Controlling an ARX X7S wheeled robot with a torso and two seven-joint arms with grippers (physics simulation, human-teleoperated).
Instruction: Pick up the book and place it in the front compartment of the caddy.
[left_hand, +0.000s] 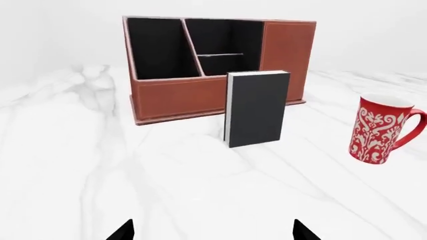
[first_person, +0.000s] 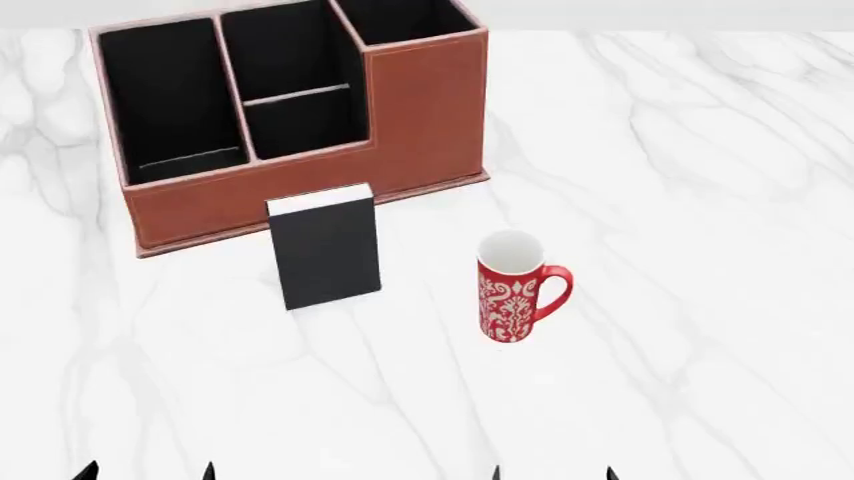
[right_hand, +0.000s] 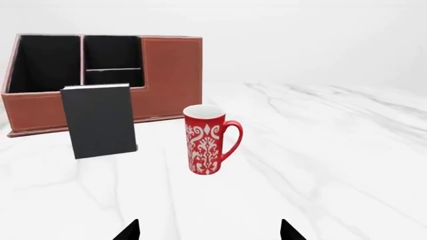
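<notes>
We see the book (first_person: 324, 250) upright just in front of the caddy (first_person: 427, 115), mug (first_person: 514, 290) beside the book. Our left gripper (left_hand: 212, 231) and right gripper (right_hand: 210, 231) hang back from the caddy, fingers apart, empty.

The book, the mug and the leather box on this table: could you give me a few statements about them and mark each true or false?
1. The book stands upright on the table, outside the leather box. True.
2. The mug sits inside one of the box's compartments. False: it stands on the table, off to the book's side.
3. The left gripper is holding the book. False: it is open and well short of the book.
4. The box's compartments that can be seen hold nothing. True.
5. The mug is plain blue. False: it is red with a white pattern.
6. The right gripper holds nothing. True.
</notes>
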